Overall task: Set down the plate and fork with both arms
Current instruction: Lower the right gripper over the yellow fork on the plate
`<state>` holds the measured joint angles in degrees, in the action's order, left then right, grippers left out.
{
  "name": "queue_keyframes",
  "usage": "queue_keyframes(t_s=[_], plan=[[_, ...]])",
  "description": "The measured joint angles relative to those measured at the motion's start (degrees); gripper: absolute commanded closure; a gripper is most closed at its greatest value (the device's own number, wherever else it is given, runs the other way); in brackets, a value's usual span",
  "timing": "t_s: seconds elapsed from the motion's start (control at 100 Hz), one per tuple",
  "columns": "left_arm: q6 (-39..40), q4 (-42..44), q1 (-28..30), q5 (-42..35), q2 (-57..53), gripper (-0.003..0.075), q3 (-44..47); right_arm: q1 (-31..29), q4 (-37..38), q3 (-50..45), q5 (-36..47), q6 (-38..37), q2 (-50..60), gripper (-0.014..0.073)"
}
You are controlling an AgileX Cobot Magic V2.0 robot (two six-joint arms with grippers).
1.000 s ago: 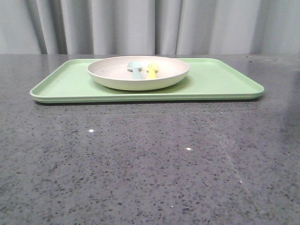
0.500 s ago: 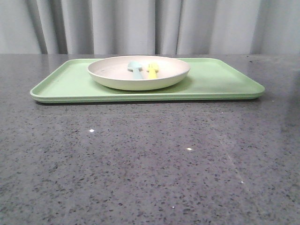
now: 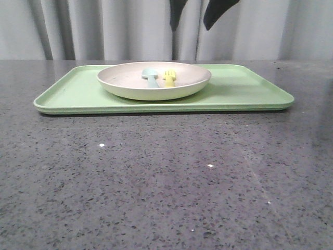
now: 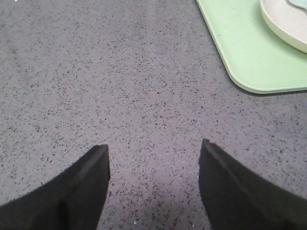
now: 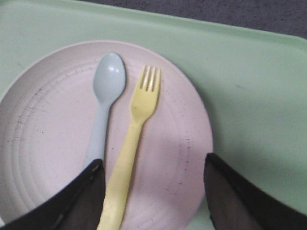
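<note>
The cream-white plate (image 3: 130, 83) sits on the light green tray (image 3: 244, 88), left of its middle. The yellow fork (image 3: 169, 78) lies in the plate beside a light blue spoon (image 3: 150, 77). My right gripper (image 3: 192, 13) hangs open high above the plate, its dark fingertips (image 3: 214, 13) at the top of the front view. In the right wrist view the open gripper (image 5: 153, 170) is above the fork's handle (image 5: 125, 163) and the plate (image 5: 48, 139), apart from them. My left gripper (image 4: 154, 153) is open and empty over bare table, with the tray's corner (image 4: 249, 72) and the plate's rim (image 4: 288, 26) off to one side.
The tray lies across the far part of a dark speckled stone table (image 3: 166, 182). A grey curtain (image 3: 104, 28) hangs behind the table. The spoon (image 5: 104, 100) lies parallel to the fork in the plate.
My right gripper's fingertips have come into the top of the front view above the plate. The plate, fork and tray have not moved.
</note>
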<state>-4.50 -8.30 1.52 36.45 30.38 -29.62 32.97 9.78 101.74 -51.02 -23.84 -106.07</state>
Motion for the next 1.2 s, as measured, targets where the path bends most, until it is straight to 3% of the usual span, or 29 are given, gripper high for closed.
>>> queue_keyframes(t_s=[1.2], plan=[[0.0,0.0,0.0,0.0,0.0,0.0311,0.0,0.8,0.3,0.5,2.7,-7.4,-10.5,0.0138]])
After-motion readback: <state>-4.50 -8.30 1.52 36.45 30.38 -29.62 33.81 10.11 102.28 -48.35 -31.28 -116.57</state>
